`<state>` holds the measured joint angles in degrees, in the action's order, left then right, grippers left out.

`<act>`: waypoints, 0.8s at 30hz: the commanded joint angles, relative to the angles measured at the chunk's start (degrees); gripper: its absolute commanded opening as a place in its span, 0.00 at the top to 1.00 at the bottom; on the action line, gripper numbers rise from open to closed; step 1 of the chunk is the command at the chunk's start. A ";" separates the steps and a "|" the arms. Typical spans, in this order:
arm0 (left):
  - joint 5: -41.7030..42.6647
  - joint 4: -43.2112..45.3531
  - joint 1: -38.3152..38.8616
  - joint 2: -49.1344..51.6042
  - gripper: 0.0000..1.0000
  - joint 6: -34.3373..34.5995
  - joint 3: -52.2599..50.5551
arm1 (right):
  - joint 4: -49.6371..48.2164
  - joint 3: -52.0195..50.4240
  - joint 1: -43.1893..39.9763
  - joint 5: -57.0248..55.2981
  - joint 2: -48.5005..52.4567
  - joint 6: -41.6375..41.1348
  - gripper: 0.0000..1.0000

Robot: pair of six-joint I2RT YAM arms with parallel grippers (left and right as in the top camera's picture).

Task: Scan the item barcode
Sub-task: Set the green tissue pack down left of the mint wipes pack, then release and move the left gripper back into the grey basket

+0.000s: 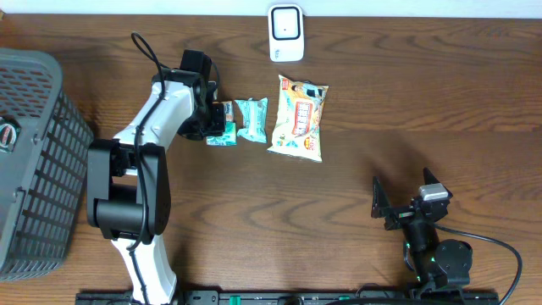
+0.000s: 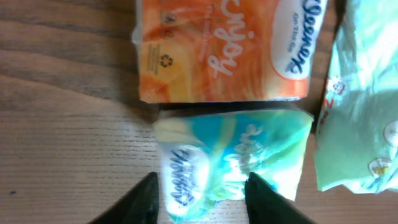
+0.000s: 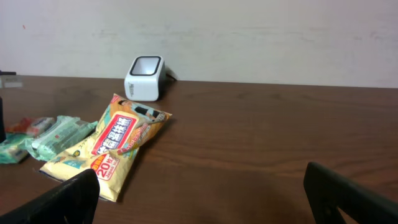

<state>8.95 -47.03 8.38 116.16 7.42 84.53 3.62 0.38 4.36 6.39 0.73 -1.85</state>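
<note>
**Q:** Left gripper [image 2: 202, 190]?
**A:** Jaws apart, straddling one end of the teal tissue pack [image 2: 249, 143]. It is soft, crinkled film with blurred lettering, lying flat on the wood-grain table [image 1: 423, 102].

**Q:** Adjacent items?
**A:** Orange pack [image 2: 217, 50] just beside it, printed "Enjoy" and "On the Go". Pale green packet [image 2: 357, 106] next. Glossy yellow snack bag [image 1: 298, 119] beyond. White boxy scanner [image 1: 286, 34] well apart.

**Q:** Right gripper [image 3: 199, 183]?
**A:** Jaws wide apart, holding nothing.

The worktop [image 1: 381, 102] carries two pocket tissue packs, one orange tissue pack [image 2: 224, 50] and one teal tissue pack [image 2: 236, 155], plus one pale green packet [image 1: 251, 119] and one yellow snack bag [image 1: 298, 119]. There is one white scanner [image 1: 286, 34] and one dark mesh basket [image 1: 34, 161]. Two robot arms are present, the left arm [image 1: 161, 110] and the right arm [image 1: 428, 237].
</note>
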 commanded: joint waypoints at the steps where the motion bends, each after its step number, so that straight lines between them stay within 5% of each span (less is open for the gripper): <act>1: -2.38 -0.02 0.00 0.63 0.54 -0.35 0.20 | 0.24 -0.02 0.24 -0.04 -0.24 0.83 0.01; 10: -5.92 -3.45 0.00 -5.44 0.36 -0.35 6.25 | 0.24 -0.02 0.24 -0.04 -0.24 0.83 0.01; 12: -9.46 -3.48 0.00 -9.01 0.24 -0.33 7.65 | 0.24 -0.02 0.24 -0.04 -0.24 0.83 0.01; 24: -39.23 6.25 -1.42 -32.92 0.21 -0.31 8.48 | 0.24 -0.02 0.24 -0.04 -0.24 0.83 0.01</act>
<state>-17.69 -42.37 8.23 86.76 7.42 92.29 3.62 0.38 4.36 6.39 0.73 -1.85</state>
